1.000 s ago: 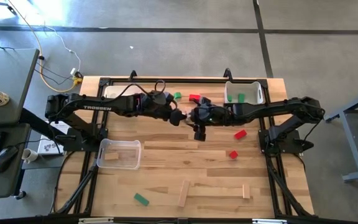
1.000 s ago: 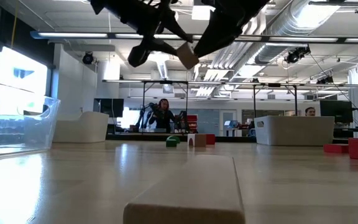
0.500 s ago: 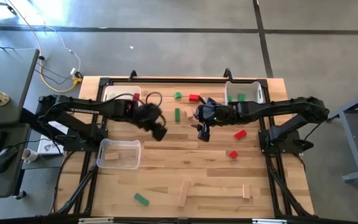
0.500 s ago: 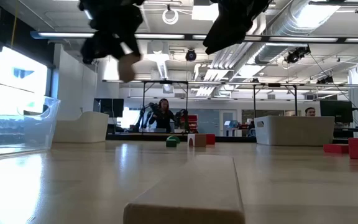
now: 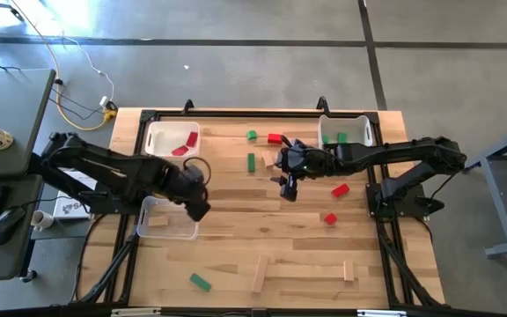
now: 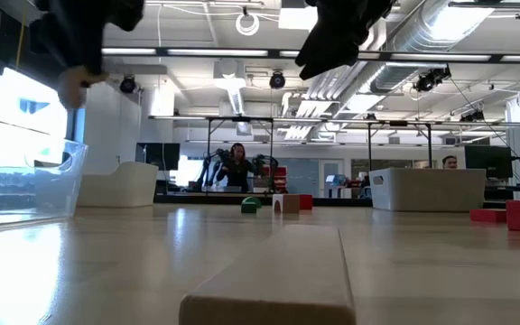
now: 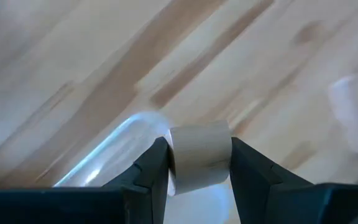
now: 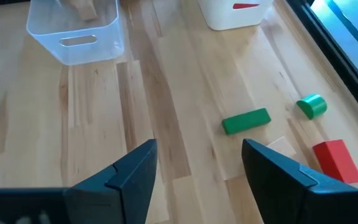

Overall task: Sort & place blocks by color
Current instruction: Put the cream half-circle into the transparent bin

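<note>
A short plain-wood cylinder (image 7: 199,155) sits clamped between the left gripper (image 5: 199,208)'s fingers, above the right rim of the clear bin (image 5: 167,217), which holds one plain block. The right gripper (image 5: 290,184) hangs with jaws apart, holding nothing, mid-table. Loose on the wooden table (image 5: 236,238): three green blocks, three red, at least three plain bars. Two white bins (image 5: 171,138) stand far; one has red pieces, the other green. Beyond lies concrete floor.
</note>
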You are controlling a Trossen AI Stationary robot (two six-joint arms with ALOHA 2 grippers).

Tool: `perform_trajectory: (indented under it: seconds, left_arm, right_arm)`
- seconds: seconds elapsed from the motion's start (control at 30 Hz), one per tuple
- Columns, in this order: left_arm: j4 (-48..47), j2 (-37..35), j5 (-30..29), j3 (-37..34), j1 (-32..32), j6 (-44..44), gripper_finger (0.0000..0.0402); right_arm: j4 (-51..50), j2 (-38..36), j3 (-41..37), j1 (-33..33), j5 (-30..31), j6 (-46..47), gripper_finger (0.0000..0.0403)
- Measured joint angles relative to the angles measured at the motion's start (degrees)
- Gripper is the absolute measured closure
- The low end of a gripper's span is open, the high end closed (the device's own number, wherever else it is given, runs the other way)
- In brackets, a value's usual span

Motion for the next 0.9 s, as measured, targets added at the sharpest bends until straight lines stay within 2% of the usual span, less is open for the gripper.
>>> perform_trajectory:
  seconds: [0.17, 0.3, 0.67, 0.9]
  left_arm:
    - [-10.9, -0.1, -1.2, -0.1, -5.0, -6.1, 0.0291]
    - [-13.6, 0.0, -1.6, -0.1, -7.9, -8.4, 0.0291]
    - [-10.3, 0.0, -0.1, -8.2, -11.4, -8.8, 0.0291]
    - [-4.2, 0.0, 1.7, -10.8, -11.4, -3.9, 0.029]
  right_arm:
    - [0.0, 0.0, 0.0, 0.0, -0.1, 0.1, 0.018]
    - [0.0, 0.0, 0.0, 0.0, -0.1, 1.3, 0.018]
    - [0.0, 0.0, 0.0, 1.6, 0.4, 11.1, 0.018]
    - [-0.5, 0.0, 0.0, 2.0, 0.5, 19.3, 0.018]
